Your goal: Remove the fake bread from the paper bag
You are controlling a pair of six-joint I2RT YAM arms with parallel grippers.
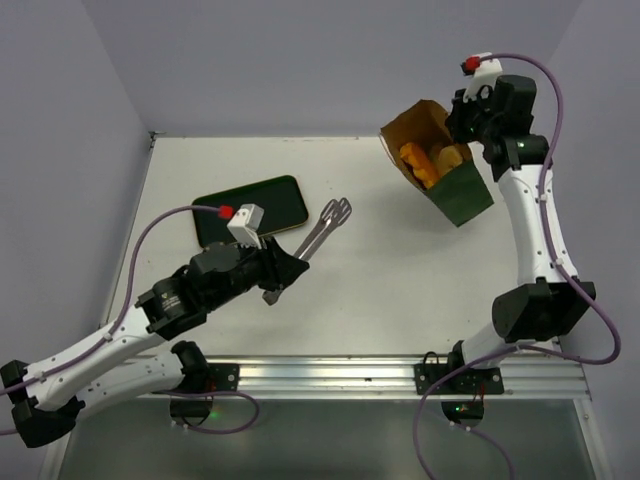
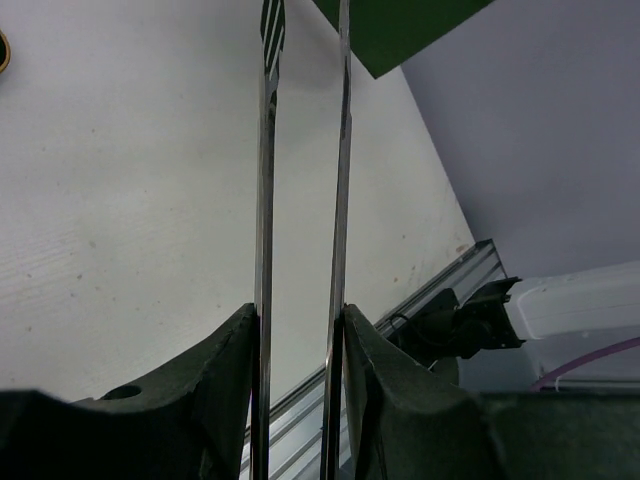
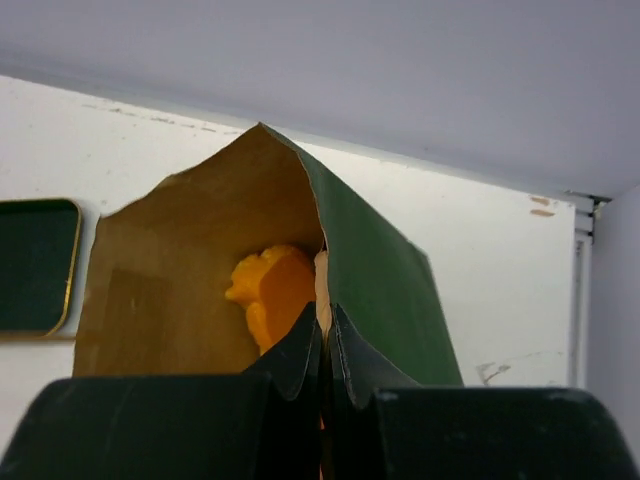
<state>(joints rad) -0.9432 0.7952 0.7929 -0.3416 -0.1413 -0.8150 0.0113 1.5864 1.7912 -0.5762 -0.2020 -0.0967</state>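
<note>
The paper bag (image 1: 462,194), dark green outside and brown inside, hangs tilted above the table's far right with its open mouth facing left. Orange and golden fake bread (image 1: 427,162) lies inside it. My right gripper (image 1: 468,120) is shut on the bag's upper rim. In the right wrist view the fingertips pinch the bag wall (image 3: 375,275), and an orange bread piece (image 3: 275,292) shows just left of them. My left gripper (image 1: 276,270) is shut on metal tongs (image 1: 325,226), which point up-right toward the bag and whose tips are well short of it. In the left wrist view both tong arms (image 2: 264,200) run between my fingers.
A dark green flat tray (image 1: 250,210) with a gold rim lies left of centre, just behind my left gripper. It also shows in the right wrist view (image 3: 35,265). Grey walls close the back and sides. A metal rail (image 1: 330,375) runs along the near edge.
</note>
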